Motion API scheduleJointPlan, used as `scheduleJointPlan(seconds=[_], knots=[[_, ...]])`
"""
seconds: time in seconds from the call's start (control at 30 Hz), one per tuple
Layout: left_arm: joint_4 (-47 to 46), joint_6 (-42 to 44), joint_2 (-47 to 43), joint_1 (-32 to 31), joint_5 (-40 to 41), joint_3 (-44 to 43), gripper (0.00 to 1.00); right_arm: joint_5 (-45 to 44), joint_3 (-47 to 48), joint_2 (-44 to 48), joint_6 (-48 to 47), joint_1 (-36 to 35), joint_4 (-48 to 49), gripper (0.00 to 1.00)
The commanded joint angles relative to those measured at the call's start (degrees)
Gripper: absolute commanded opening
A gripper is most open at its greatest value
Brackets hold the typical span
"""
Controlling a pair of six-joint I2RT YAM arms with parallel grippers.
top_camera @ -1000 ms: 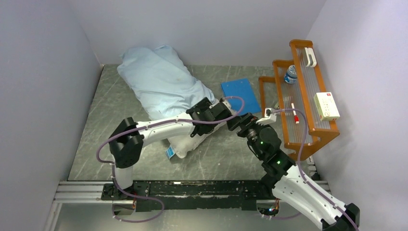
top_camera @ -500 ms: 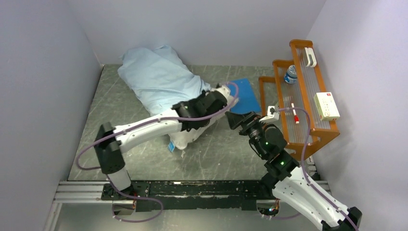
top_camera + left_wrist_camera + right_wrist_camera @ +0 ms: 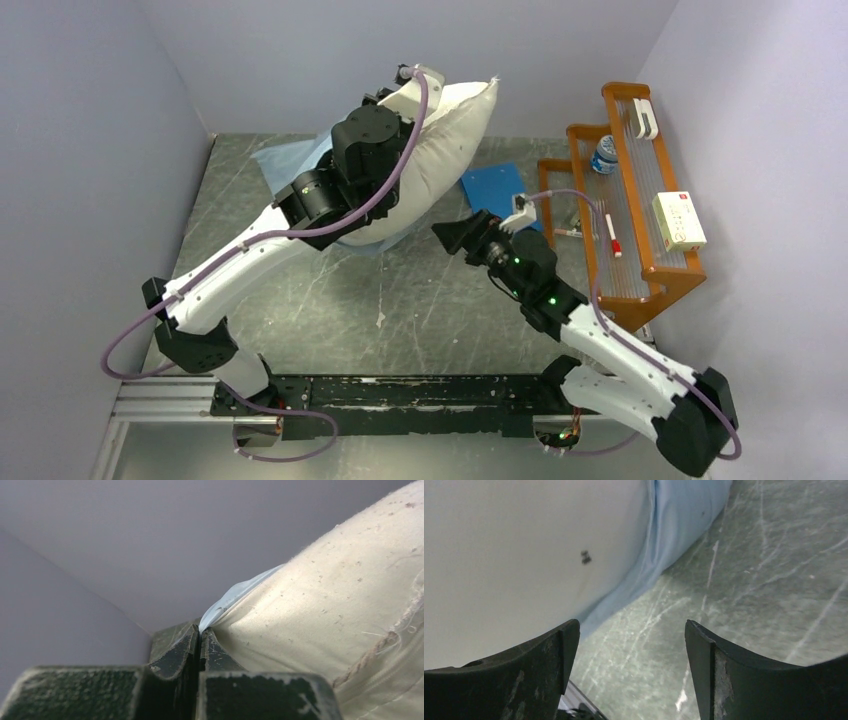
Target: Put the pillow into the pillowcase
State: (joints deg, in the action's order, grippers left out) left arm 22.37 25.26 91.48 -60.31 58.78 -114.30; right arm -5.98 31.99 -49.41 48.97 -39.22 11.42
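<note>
The off-white pillow (image 3: 455, 140) is lifted and tilted against the back wall. The light blue pillowcase (image 3: 292, 160) hangs round its lower part, its bottom fold (image 3: 372, 246) near the table. My left gripper (image 3: 404, 80) is high at the pillow's top. In the left wrist view it (image 3: 201, 632) is shut on a thin edge of the pillowcase (image 3: 235, 592), with pillow (image 3: 325, 595) fabric drawn into the same pinch. My right gripper (image 3: 446, 236) is open and empty, well above the table beside the pillow's right. Its view shows the gripper (image 3: 631, 630) over bare table, the pillow (image 3: 524, 555) and pillowcase (image 3: 679, 520) just ahead.
A flat dark blue square (image 3: 500, 188) lies on the grey table (image 3: 440, 320), right of the pillow. A wooden rack (image 3: 650, 275) at the right wall holds a bottle (image 3: 604, 153), a white box (image 3: 678, 220) and a pen (image 3: 610, 232). Walls close in on three sides.
My left gripper shut on the cloth, then swung up and back, lifting pillow and pillowcase off the table. The right arm reached left toward the pillow, its jaws narrowing a little.
</note>
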Motion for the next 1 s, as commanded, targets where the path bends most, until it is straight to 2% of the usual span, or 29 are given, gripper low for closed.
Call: scheduleJointPlan(seconds=[0.0,0.13,0.23,0.33,0.4,0.43,0.57,0.77,0.8,0.83,0.87,0.97], knots=[[-8.3,4.9,-3.6,-0.2,3.7,0.5,0.05,-0.4,5.9,-7.9,3.6,0.0,7.3,0.75],[-8.0,3.0,-5.5,-0.3,3.0,2.8,0.05,2.4,10.3,-14.5,7.3,0.2,9.1,0.61],[-7.2,2.1,-5.6,-0.3,2.8,3.3,0.05,0.1,11.7,-17.2,10.5,-0.2,6.1,0.56],[-6.4,1.2,-5.2,-0.2,2.3,3.0,0.05,-2.6,9.7,-18.6,12.8,-0.3,6.3,0.40],[-6.3,1.1,-5.1,-0.3,2.2,3.1,0.05,-3.1,10.4,-19.8,12.4,-0.3,5.8,0.33],[-6.4,1.2,-4.9,-0.2,2.1,3.2,0.05,-2.8,11.1,-20.6,12.1,-0.3,5.4,0.33],[-6.3,0.9,-4.9,-0.3,1.7,3.3,0.05,-1.2,13.4,-24.1,10.8,-0.4,7.2,0.42],[-5.5,-0.7,-5.3,-0.3,1.1,3.1,0.05,0.1,18.5,-29.7,10.1,-0.5,7.4,0.46],[-5.8,-0.5,-5.4,-0.3,1.2,3.2,0.05,0.1,18.9,-30.2,9.9,-0.5,8.1,0.39],[-6.0,-0.2,-5.4,-0.3,1.3,3.2,0.05,0.5,19.5,-30.3,9.0,-0.5,8.6,0.09],[-6.3,0.2,-5.4,-0.2,1.5,3.2,0.05,0.9,20.5,-30.0,7.7,-0.5,9.1,0.00],[-7.5,1.5,-5.2,-0.3,2.1,1.7,0.05,1.5,29.2,-28.1,0.7,-0.5,3.5,0.00]])
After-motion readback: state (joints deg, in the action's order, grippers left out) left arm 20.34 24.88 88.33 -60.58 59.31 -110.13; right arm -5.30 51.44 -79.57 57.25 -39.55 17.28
